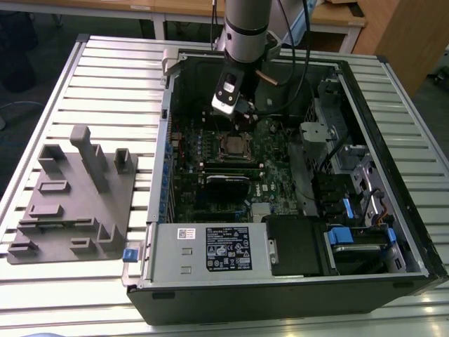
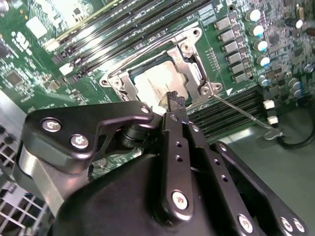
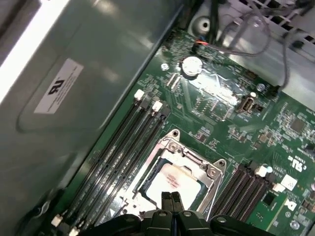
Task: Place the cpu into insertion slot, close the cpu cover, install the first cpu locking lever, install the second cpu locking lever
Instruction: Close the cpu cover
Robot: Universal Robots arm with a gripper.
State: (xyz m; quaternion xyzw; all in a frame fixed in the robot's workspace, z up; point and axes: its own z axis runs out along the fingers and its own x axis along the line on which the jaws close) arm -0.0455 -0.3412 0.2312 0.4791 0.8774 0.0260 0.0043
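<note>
The cpu (image 2: 151, 83) (image 3: 172, 183) lies flat in the insertion slot (image 1: 235, 147) on the green board, its silvery top showing. The cpu cover (image 2: 189, 61) (image 3: 194, 160) lies down around it as a metal frame. A thin wire locking lever (image 2: 241, 111) sticks out from the socket corner, away from the frame. My gripper (image 2: 174, 100) (image 3: 171, 197) (image 1: 238, 118) hangs just above the socket's edge. Its black fingertips are pressed together, shut, with nothing between them.
Long black memory slots (image 2: 123, 24) (image 3: 120, 152) run on both sides of the socket, with a row of capacitors (image 2: 256, 34) beside it. The case wall (image 3: 74, 88) rises close by. Cables (image 1: 298, 63) hang behind the arm. A grey fixture (image 1: 77, 196) sits outside the case.
</note>
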